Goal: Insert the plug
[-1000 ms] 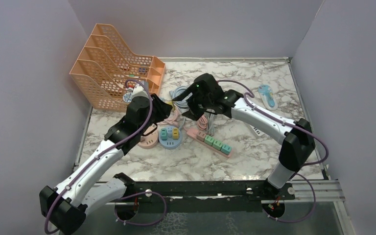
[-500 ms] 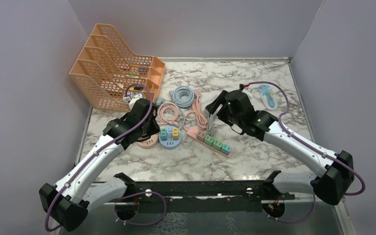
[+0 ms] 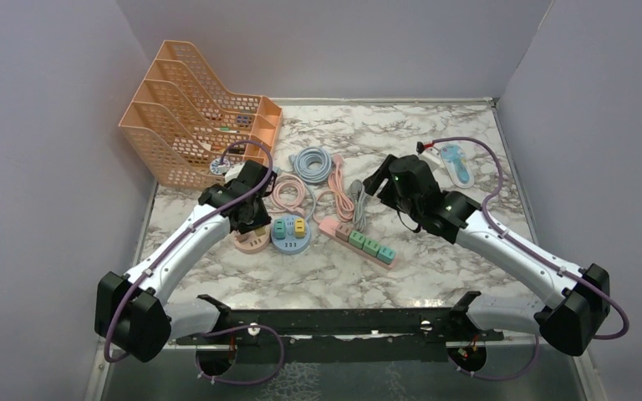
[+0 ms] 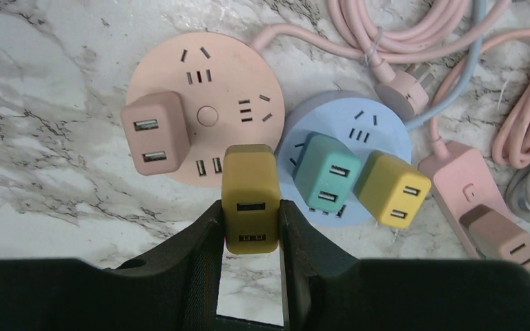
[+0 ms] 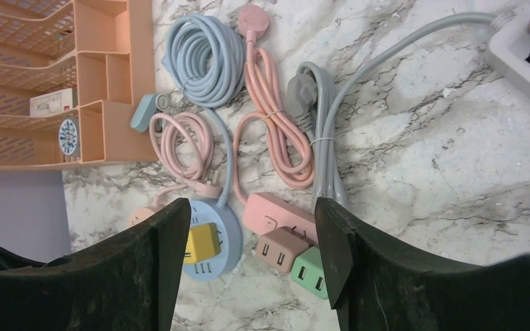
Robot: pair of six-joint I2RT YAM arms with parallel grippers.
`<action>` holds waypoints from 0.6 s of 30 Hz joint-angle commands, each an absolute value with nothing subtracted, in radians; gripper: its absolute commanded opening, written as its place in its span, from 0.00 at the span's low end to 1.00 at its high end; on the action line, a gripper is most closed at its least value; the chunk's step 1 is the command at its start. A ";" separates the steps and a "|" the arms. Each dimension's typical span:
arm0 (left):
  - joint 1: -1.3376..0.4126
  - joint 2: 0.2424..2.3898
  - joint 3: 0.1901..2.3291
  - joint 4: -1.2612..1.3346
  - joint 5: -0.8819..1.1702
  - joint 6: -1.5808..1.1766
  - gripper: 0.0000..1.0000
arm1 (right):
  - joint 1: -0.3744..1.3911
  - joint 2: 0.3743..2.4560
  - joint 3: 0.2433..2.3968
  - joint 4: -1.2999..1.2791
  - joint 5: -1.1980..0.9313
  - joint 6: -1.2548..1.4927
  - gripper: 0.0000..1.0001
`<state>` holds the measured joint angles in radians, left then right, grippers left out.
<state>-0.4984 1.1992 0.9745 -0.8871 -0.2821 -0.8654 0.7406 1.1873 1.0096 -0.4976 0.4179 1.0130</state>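
My left gripper [image 4: 250, 210] is shut on a mustard-yellow plug [image 4: 250, 186], held just above the near rim of the round pink socket hub [image 4: 231, 83]. That hub carries one dusty-pink plug [image 4: 154, 132]. Beside it, the round blue hub [image 4: 379, 131] holds a teal plug [image 4: 326, 172] and a yellow plug [image 4: 393, 189]. From above, the left gripper [image 3: 248, 219] hovers over the pink hub [image 3: 251, 242]. My right gripper [image 3: 374, 179] hangs open and empty to the right of the cables, its fingers [image 5: 162, 241] framing the blue hub and the pink power strip [image 5: 276, 210].
An orange file rack [image 3: 192, 125] stands at the back left. Coiled blue [image 3: 312, 163], pink [image 3: 288, 194] and grey [image 3: 355, 200] cables lie between the arms. The pink strip [image 3: 359, 241] carries several coloured plugs. A white strip [image 5: 524, 55] lies at the back right.
The right arm has pulled away from the left gripper to the right and its jaws have narrowed a little. The left arm has carried the mustard plug down over the pink hub.
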 commanded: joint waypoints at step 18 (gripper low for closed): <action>-0.358 1.308 0.959 -0.749 -0.210 -0.845 0.17 | 0.745 1.105 0.974 -0.510 0.614 0.914 0.64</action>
